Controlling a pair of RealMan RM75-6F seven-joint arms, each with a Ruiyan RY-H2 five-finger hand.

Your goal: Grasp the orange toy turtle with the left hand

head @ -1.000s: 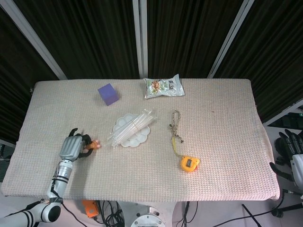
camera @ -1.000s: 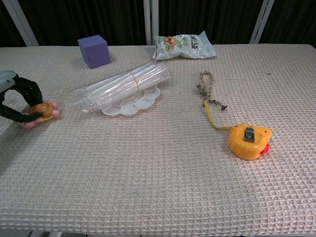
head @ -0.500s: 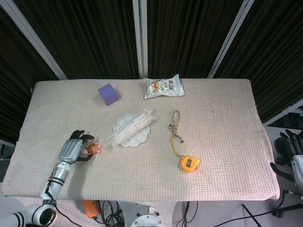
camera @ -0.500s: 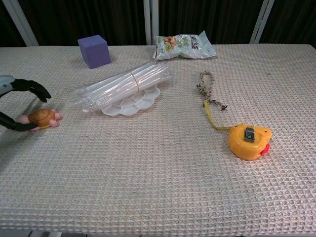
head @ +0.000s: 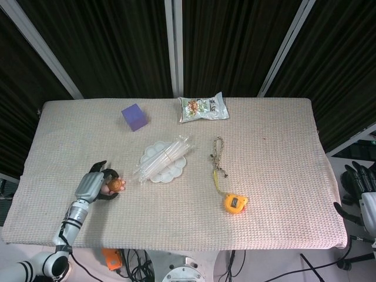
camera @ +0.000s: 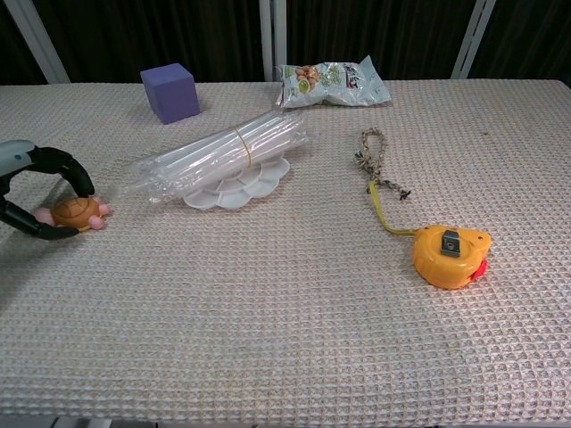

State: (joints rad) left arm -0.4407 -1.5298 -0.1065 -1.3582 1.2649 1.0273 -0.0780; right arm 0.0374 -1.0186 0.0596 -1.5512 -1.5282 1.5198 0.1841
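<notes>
The orange toy turtle (camera: 76,214) with pink feet lies on the cloth near the table's left front. My left hand (camera: 31,169) arches over it: the fingers come down behind its shell and the thumb presses along its near side, so the turtle (head: 116,185) sits pinched inside the left hand (head: 94,185). It still rests on the cloth. My right hand (head: 361,182) hangs off the table's right edge with its fingers apart and holds nothing.
A white palette plate (head: 163,166) under a bag of clear straws (camera: 223,147) lies right of the turtle. Further right are a knotted cord (head: 218,154) and an orange tape measure (camera: 451,255). A purple cube (head: 134,116) and a snack bag (head: 203,108) sit at the back.
Half a second ago the left hand's fingers were spread over the turtle; now they have curled down around it. The turtle has barely moved. The right hand is unchanged.
</notes>
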